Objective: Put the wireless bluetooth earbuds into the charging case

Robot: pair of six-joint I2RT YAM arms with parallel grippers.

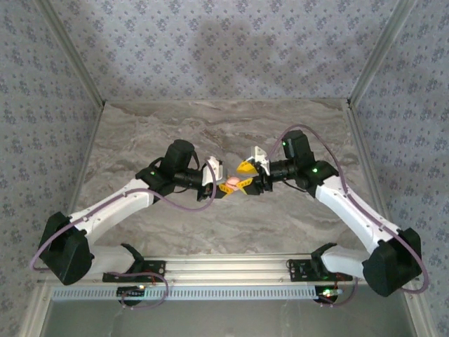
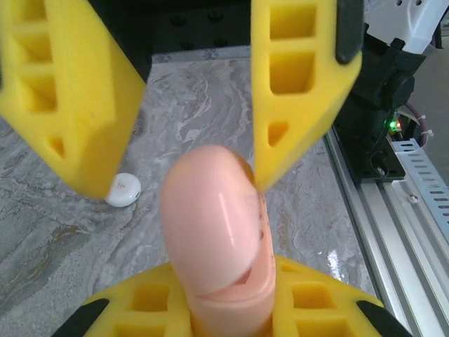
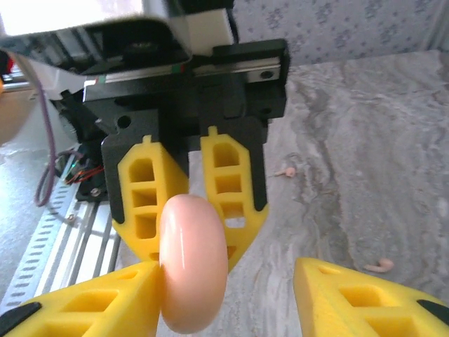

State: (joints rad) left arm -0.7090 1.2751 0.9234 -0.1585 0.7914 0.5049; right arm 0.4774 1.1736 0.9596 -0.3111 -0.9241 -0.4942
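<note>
Mid-table, well clear of every edge, the left gripper (image 3: 189,235) clamps the pink charging case (image 3: 193,274) against the right gripper (image 3: 226,272), whose fingers (image 3: 351,302) stand apart, with the earbuds (image 3: 381,265) loose on open marble toward the far edge.

The left end effector (image 3: 193,239) pinches the pink charging case (image 3: 193,270) (on edge); right end effector (image 3: 228,302) gapes around it.

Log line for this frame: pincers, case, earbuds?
left pincer: shut on pink case | right pincer: open, fingers either side of case | earbuds: two loose on table
</note>
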